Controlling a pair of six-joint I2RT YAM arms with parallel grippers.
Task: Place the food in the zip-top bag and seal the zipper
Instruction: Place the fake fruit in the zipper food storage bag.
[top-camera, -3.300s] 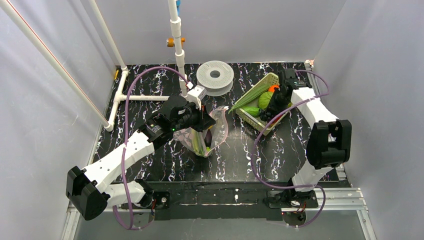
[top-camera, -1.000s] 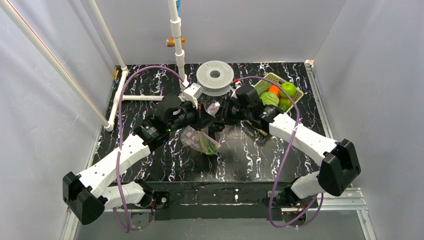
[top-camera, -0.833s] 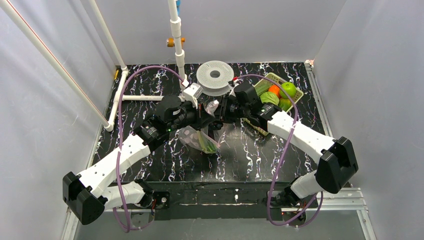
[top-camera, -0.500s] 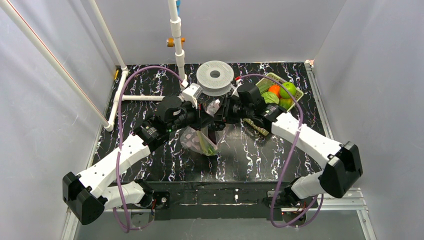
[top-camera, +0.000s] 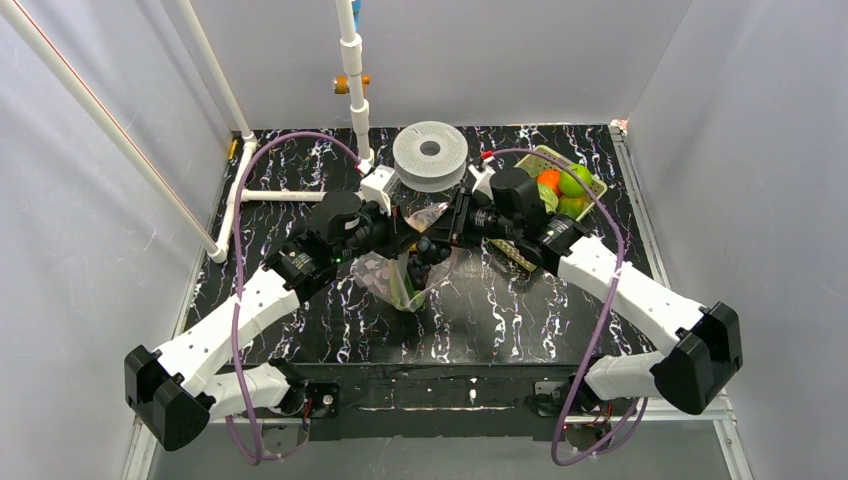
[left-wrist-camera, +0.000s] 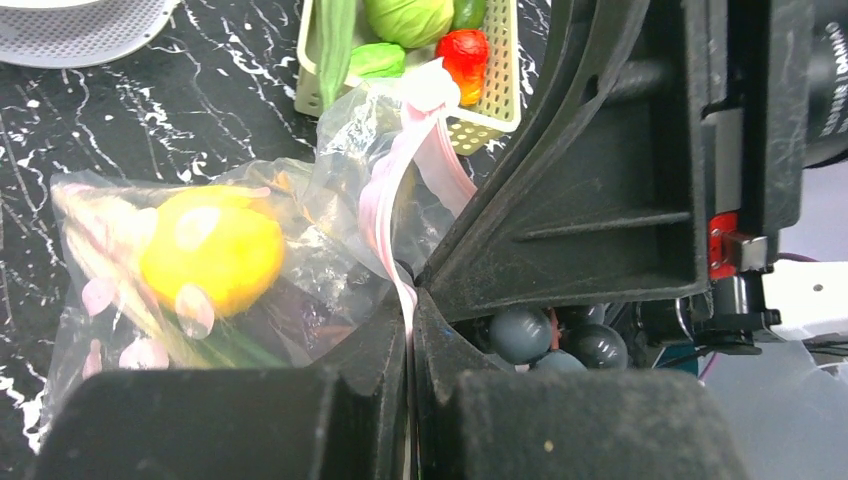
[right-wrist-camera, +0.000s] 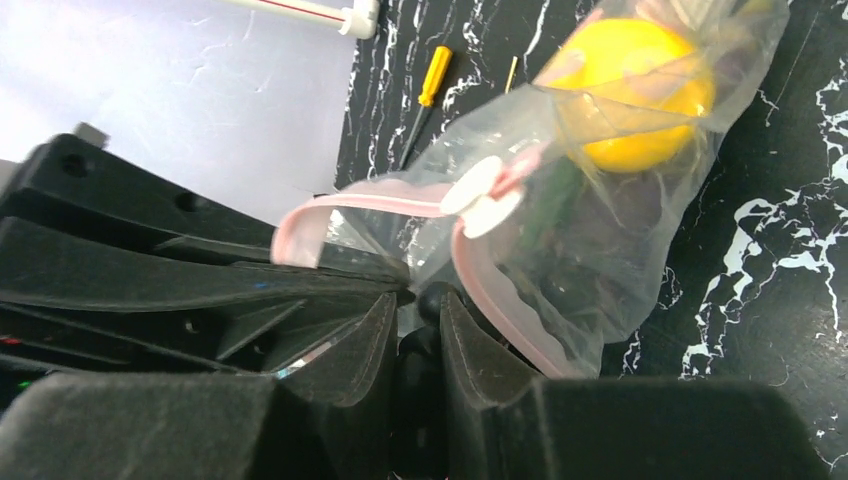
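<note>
- So the crinkly clear plastic zip-top bag (top-camera: 390, 282) hangs on the left arm's side of the yellow-green lattice basket (left-wrist-camera: 497, 95). It's a bit nearer the arm bases than the basket, belly sagging onto the black marbled table (top-camera: 500, 310).
- Left claw (left-wrist-camera: 410, 305) is pinched tight on the pale pink zipper strip (right-wrist-camera: 360, 200), so that one's busy holding the mouth up.
- Right claw (right-wrist-camera: 418, 298) sits between the basket and the bag, jaws narrow with a dark rounded piece (left-wrist-camera: 520, 335) tucked between them. Looks like food from the basket, can't tell which bit exactly.
- What matters imo: the bag mouth is right in front of the right claw's tips, just beside them, on the side away from the basket. So the right arm is the one to drop it in.
- The bag's long axis runs from the pinched mouth down toward the arm bases, and the mouth points up and toward the basket.
- The zipper strip runs from the left claw's pinch toward the basket, bowed into an open loop, not zipped.
- A round yellow piece (left-wrist-camera: 212, 248) is already inside, low in the bag.
</note>
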